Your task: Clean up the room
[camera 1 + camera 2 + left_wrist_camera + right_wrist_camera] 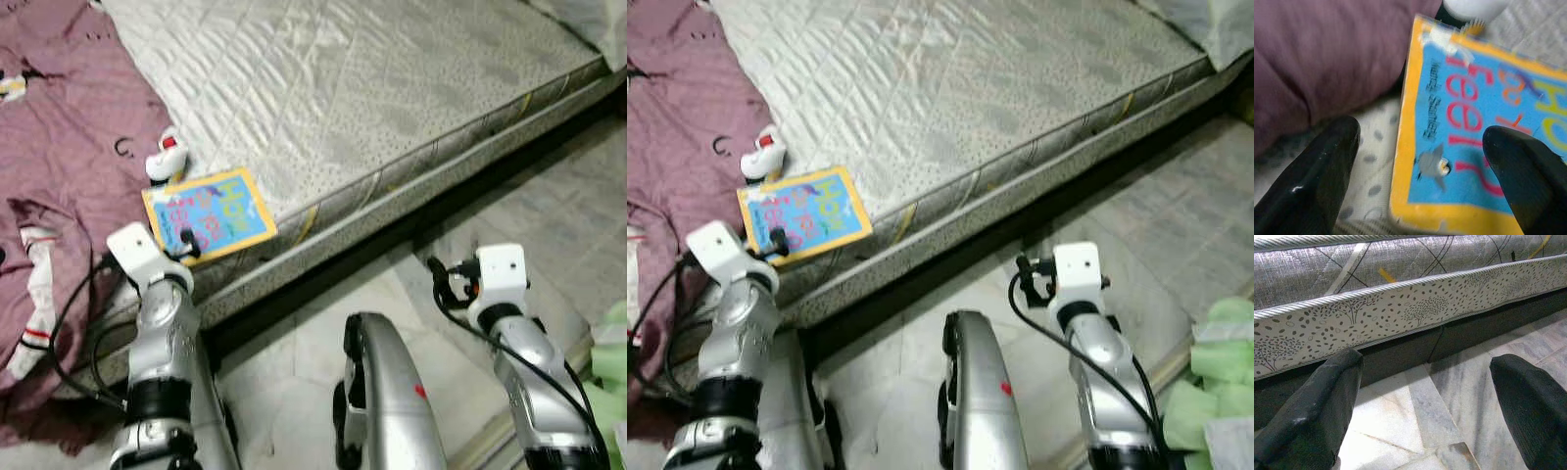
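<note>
Yellow-bordered book (207,214) lies flat near the mattress (392,88) edge, long axis running left-right, just beyond my left gripper (1422,161), whose spread fingers straddle its near corner. My right gripper (1425,396) hangs open, empty, over the floor (549,225), farther off.

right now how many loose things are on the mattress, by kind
books: 1, the blue and yellow book near the mattress edge
small white toys: 1, the toy beside the book
purple blankets: 1, the blanket on the robot's left
total: 3
</note>
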Robot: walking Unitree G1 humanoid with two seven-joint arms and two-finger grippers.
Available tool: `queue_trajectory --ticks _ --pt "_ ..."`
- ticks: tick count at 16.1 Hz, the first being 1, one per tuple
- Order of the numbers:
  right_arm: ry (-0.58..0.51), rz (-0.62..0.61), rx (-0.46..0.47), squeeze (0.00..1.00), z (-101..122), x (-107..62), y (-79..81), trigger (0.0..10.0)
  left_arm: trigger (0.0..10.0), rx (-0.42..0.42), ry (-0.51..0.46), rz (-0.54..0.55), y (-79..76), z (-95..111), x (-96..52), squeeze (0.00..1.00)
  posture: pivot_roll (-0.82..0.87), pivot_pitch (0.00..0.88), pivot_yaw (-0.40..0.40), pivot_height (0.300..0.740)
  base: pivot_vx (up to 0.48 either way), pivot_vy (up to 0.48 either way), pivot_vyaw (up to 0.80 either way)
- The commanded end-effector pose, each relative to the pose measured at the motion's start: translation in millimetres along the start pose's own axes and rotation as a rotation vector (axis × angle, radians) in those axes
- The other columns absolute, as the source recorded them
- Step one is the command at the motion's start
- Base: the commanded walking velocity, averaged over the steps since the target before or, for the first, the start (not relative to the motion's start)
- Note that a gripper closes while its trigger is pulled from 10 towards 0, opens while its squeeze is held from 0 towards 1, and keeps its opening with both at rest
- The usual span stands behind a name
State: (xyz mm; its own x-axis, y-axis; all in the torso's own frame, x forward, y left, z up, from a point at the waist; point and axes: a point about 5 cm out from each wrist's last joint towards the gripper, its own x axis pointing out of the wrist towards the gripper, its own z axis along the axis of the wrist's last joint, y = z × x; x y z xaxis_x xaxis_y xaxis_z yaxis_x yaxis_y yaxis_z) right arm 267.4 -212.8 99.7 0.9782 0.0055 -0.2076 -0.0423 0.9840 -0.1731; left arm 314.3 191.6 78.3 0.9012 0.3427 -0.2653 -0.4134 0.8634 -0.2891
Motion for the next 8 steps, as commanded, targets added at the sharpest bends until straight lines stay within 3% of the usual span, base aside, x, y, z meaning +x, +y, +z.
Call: queue_trajectory --ticks 1,4,8 --pt "-0.007 0.007 -0.008 0.0 3.5 -1.0 1.1 10.0 10.0 -0.004 0.027 0.0 2.8 -1.8 6.3 0.0 -0.13 0.222 -0.022 0.511 0.0 0.0 0.0" --pt "-0.039 0.004 -0.04 0.0 12.9 -1.5 -3.8 10.0 10.0 -0.049 0.122 0.032 6.6 -7.1 20.1 0.0 -0.16 0.221 -0.018 0.511 0.0 0.0 0.0" --pt "-0.04 -0.02 -0.052 0.0 13.8 -1.7 -11.0 10.0 10.0 -0.02 0.19 -0.002 2.2 -16.5 20.7 0.0 -0.16 0.217 -0.016 0.511 0.0 0.0 0.0"
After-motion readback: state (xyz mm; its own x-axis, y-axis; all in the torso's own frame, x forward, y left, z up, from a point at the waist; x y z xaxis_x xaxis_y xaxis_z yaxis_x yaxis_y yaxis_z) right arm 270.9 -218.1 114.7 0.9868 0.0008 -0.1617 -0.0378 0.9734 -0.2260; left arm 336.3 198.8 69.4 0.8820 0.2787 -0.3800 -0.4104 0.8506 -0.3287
